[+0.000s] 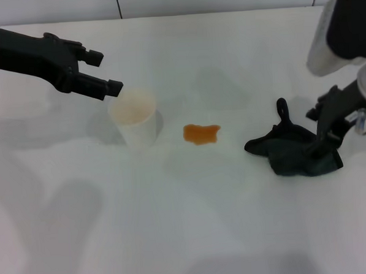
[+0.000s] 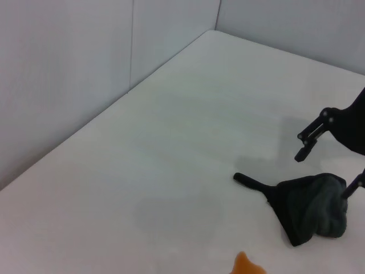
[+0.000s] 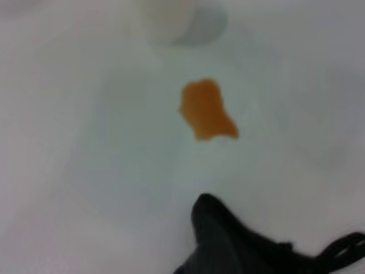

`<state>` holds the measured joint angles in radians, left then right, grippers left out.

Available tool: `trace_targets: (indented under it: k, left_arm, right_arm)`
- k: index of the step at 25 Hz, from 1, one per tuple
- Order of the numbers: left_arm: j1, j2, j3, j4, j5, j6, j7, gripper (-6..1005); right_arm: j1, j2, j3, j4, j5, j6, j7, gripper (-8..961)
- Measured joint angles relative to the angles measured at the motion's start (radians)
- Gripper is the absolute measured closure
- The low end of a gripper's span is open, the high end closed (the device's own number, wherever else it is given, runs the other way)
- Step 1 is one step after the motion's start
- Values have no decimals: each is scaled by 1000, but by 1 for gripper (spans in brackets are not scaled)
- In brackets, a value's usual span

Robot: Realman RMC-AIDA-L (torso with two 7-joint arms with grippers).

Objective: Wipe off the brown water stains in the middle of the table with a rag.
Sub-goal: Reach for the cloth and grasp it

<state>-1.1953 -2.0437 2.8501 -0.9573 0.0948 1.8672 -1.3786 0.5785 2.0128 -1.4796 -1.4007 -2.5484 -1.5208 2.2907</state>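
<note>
The rag — under the right end effector — lies beside the brown water stains.

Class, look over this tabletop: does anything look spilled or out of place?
Yes. An orange-brown stain lies on the white table, apart from the upright cup on its left. The rag lies crumpled to its right, at the right gripper, not touching the stain.

Orange-brown water stains beside crumpled rag
</note>
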Motion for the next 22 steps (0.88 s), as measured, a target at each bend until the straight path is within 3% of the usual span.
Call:
trace_targets:
  k: [6, 22]
  left_arm:
    - [-5, -16, 0, 6, 3, -39, 13, 138]
    - [-15, -23, 0, 8, 7, -59, 15, 138]
  right_arm:
    - [-22, 5, -25, 46, 8, 67, 7, 120]
    - [-32, 9, -83, 72, 44, 134, 14, 135]
